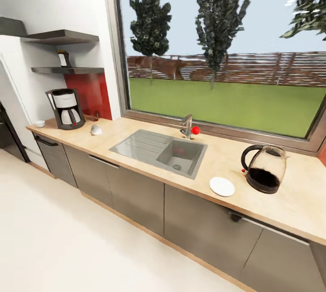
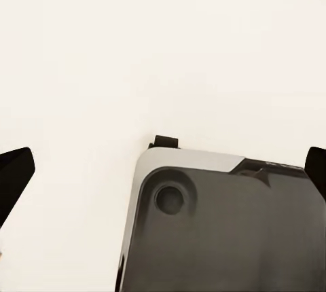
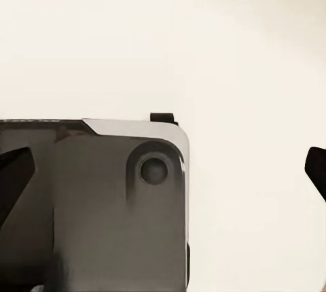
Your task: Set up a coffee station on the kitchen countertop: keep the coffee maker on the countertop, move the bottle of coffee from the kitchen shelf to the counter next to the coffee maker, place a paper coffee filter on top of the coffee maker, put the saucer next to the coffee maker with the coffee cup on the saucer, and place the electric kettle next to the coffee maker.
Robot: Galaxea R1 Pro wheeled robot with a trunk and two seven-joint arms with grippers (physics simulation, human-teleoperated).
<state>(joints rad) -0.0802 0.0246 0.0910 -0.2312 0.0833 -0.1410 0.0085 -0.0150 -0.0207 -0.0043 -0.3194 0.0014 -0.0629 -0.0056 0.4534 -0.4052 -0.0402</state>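
The coffee maker point(image 1: 65, 108) stands at the far left of the countertop point(image 1: 217, 156). On the lower kitchen shelf point(image 1: 68, 70) above it sits the bottle of coffee point(image 1: 64, 58). The saucer point(image 1: 222, 186) lies near the counter's front edge, right of the sink, with the electric kettle point(image 1: 265, 168) just beyond it. A small white cup-like thing point(image 1: 40, 124) sits left of the coffee maker, and a white crumpled-looking piece point(image 1: 96, 129), perhaps the paper filter, lies to its right. My left gripper point(image 2: 163, 173) and right gripper point(image 3: 164, 173) hang open over pale floor, holding nothing.
A steel sink point(image 1: 158, 151) with a faucet point(image 1: 187, 126) and red knob point(image 1: 195, 130) sits mid-counter under a big window. Grey cabinets point(image 1: 136, 197) run below. A dark appliance point(image 1: 7, 135) stands at far left. My grey base point(image 2: 217, 231) shows under both wrists.
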